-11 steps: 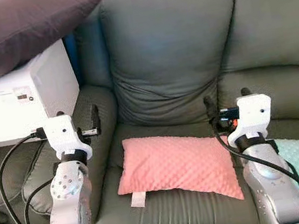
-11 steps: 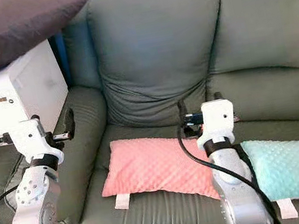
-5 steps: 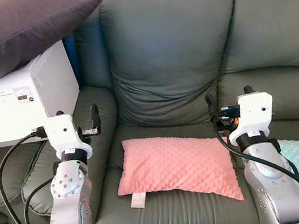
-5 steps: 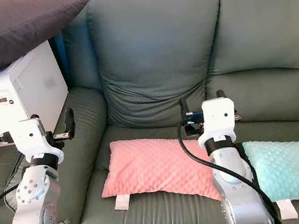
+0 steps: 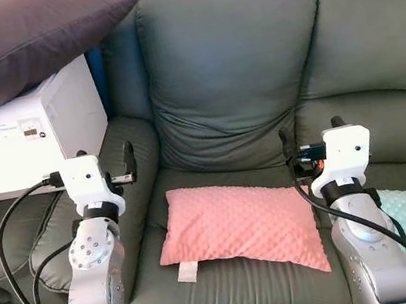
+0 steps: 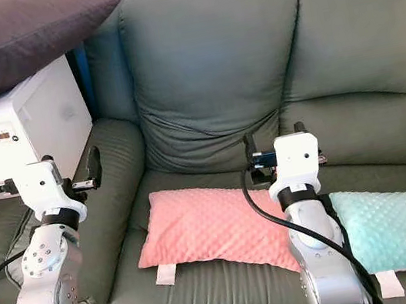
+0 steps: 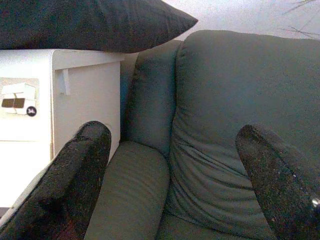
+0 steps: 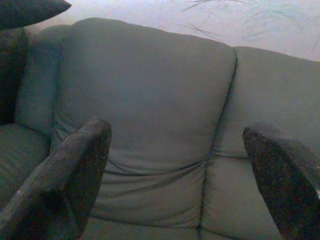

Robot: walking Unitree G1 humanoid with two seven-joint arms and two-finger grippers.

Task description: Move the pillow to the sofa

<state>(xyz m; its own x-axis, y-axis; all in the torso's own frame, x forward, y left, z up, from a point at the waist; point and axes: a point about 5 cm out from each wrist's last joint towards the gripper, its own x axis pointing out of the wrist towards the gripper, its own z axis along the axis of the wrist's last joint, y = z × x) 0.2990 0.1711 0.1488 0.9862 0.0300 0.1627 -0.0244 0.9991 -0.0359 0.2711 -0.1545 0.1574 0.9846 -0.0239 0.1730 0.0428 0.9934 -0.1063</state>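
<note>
The pink pillow [image 5: 240,226] lies flat on the seat of the grey-green sofa [image 5: 236,68], its white tag hanging at its 7 o'clock corner near the seat's front edge. At 3 o'clock from it, on the next seat cushion, lies a mint pillow [image 6: 403,231], partly behind the right arm.

The left tool [image 5: 103,162] is raised over the sofa's armrest, at 9 o'clock from the pink pillow and well apart from it; in the left wrist view its two black fingers [image 7: 75,185] stand wide apart with nothing between them, pointed at the backrest. The right tool [image 5: 310,140] hovers above the pink pillow's 2 o'clock corner, clear of it; the right wrist view shows its fingers [image 8: 65,175] spread wide too and gripping nothing.

At 10 o'clock from the pink pillow a white storage box stands beside the armrest, with a dark pillow [image 5: 13,39] resting on top of it.

Against half a second ago almost nothing differs: both arms keep the same pose and the pink pillow lies in the same place. Over the full second, the right arm has come up very slightly and the view has shifted a little.
</note>
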